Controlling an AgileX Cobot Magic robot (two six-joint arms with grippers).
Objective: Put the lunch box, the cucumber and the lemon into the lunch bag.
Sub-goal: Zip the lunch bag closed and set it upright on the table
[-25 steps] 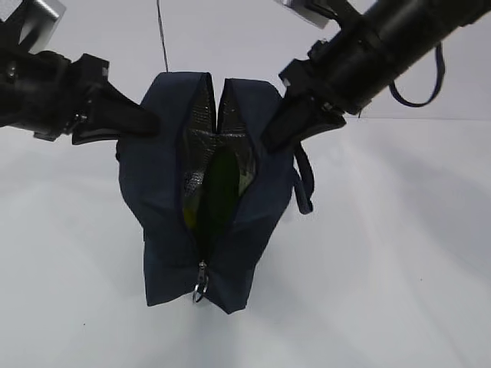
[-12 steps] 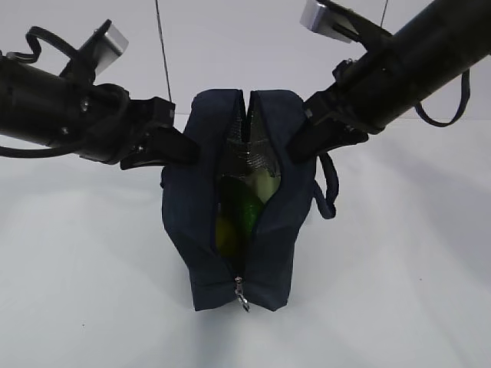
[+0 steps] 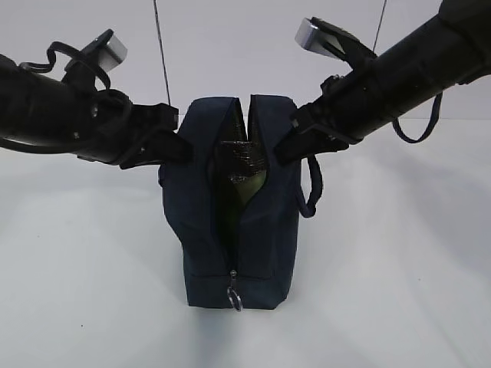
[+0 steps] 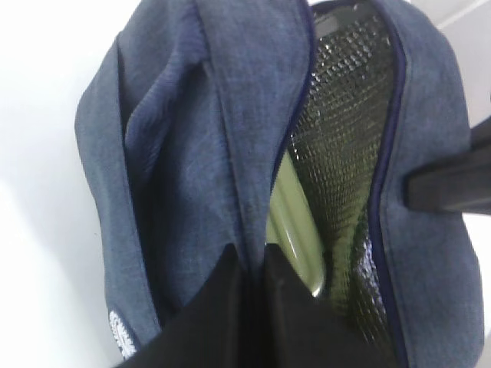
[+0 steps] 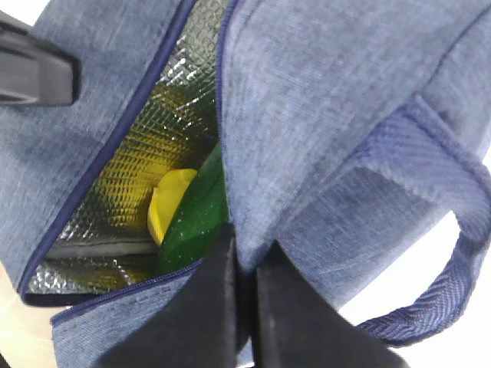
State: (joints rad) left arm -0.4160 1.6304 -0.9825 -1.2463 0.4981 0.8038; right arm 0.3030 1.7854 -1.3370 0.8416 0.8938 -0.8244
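Exterior: boxy dark navy fabric lunch bag [image 3: 234,230] stands on the white table [image 3: 399,261], bare tabletop all around.

Left wrist: left gripper [image 4: 253,264] pinches the bag's rim; sage-green lunch box lid [image 4: 295,230] inside.

Right wrist: right gripper [image 5: 244,253] pinches the opposite rim; yellow lemon [image 5: 170,201] and dark green cucumber [image 5: 196,215] touching inside.

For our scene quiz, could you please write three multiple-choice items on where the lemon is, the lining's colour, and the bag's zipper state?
1. Where is the lemon?
A. On the table
B. Inside the lunch bag
C. In the left claw

2. What colour is the bag's lining?
A. Silver
B. Red
C. White

3. The bag's zipper is:
A. Fully closed
B. Torn off
C. Open along the top

Answers: 1 B, the right wrist view shows it beside the cucumber within the lining. 2 A, the foil glints silver. 3 C, the gap exposes the contents, with the ring pull at the near end.
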